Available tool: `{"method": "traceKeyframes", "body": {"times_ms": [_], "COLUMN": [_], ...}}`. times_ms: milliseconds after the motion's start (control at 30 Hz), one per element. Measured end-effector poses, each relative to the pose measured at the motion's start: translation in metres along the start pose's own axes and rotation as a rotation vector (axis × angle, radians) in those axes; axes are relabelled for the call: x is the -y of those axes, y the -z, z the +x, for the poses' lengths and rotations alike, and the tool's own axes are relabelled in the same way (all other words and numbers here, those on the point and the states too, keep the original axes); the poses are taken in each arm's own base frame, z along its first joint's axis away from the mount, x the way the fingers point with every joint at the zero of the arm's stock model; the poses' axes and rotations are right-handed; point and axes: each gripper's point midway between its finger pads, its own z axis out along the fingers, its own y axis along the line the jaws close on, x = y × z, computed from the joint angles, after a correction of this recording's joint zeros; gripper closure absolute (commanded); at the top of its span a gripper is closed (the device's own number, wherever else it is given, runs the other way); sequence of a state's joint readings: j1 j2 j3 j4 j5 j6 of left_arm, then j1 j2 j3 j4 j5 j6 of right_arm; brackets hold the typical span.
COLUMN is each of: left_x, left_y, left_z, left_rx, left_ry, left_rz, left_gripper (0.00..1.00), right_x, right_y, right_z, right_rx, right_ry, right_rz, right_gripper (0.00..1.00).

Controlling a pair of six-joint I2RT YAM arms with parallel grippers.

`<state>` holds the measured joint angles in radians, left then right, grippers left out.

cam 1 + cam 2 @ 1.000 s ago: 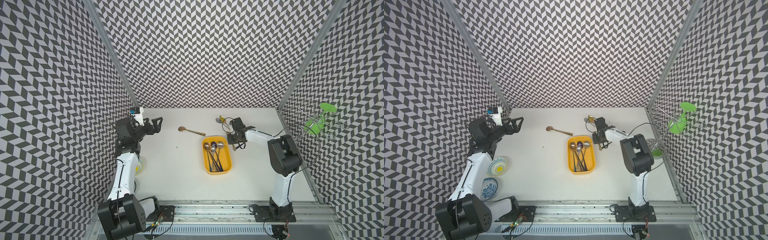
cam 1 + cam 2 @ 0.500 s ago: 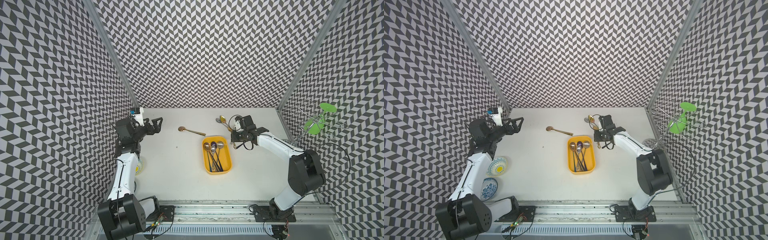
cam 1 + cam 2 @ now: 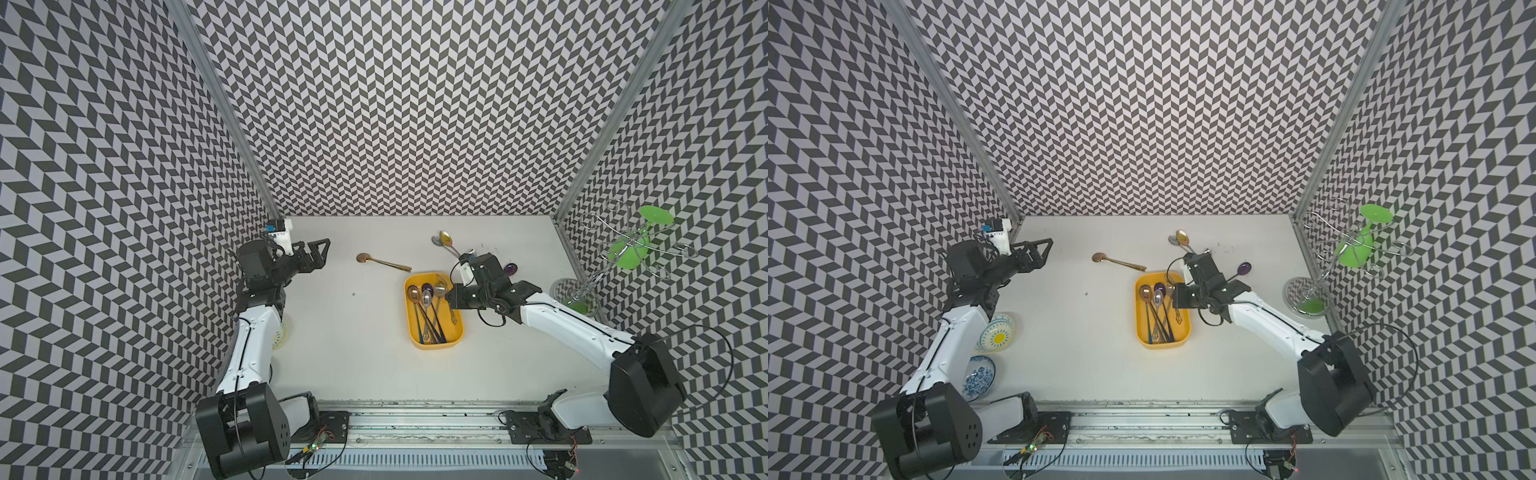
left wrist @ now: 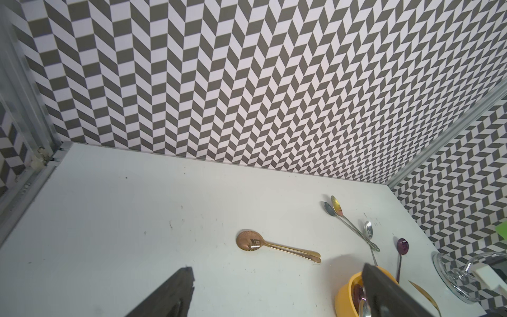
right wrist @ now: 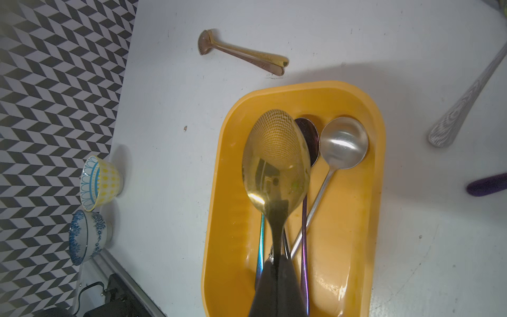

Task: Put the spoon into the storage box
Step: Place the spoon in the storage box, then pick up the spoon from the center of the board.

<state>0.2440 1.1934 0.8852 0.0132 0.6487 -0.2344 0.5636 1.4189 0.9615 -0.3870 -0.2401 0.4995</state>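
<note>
right gripper (image 5: 277, 277): jaws clamped on the neck of a large gold-coloured metal spoon (image 5: 276, 159). its bowl points forward.

change over the last second: the right arm has swung from the table beside the far right corner of the shallow yellow plastic storage box (image 3: 415, 338) to a spot over its right rim, elbow unfolded outward. grip unchanged throughout. in the right wrist view the spoon's bowl now hangs over the box interior, above the metal spoons (image 3: 424, 291) already lying there (copper, purple and silver bowls at the far end).

left gripper (image 3: 323, 253): jaws wide apart, empty, at the left of the table. starting to move, slightly down and to the right.

meaning: the carry looks nearly done. the spoon is over the box but not released, and its height above the contents is unclear. judged next: lower a little, part the jaws, let it lie along the box.

on the table outside the box:
- pair of rose-gold spoons (image 3: 382, 262), just beyond the box
- silver and gold pair (image 3: 445, 242), at the far side
- purple spoon (image 3: 510, 270), behind the right wrist

more trips likely.
</note>
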Motion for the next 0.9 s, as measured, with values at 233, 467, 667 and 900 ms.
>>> {"method": "traceKeyframes", "body": {"times_ms": [233,467,667,900], "left_x": [0.016,0.037,0.054,0.064], "left_y": [-0.01,-0.024,-0.045,-0.063], "left_z": [0.009,0.025,0.052,0.07], "left_rx": [-0.022,-0.059,-0.138,-0.203], "left_ry": [0.01,0.014,0.005,0.018], "left_rz": [0.038,0.083,0.121,0.136], "left_gripper": [0.0,0.01,0.0,0.01], "right_x": [0.008,0.011,0.009,0.006], "right_y": [-0.01,-0.011,0.002,0.037], "right_z": [0.009,0.004,-0.007,-0.028], "right_rx": [-0.001,0.02,0.072,0.177], "right_ry": [-0.05,-0.054,-0.032,0.028], "right_rz": [0.007,0.021,0.044,0.091], "right_gripper": [0.74,0.52,0.48,0.4]}}
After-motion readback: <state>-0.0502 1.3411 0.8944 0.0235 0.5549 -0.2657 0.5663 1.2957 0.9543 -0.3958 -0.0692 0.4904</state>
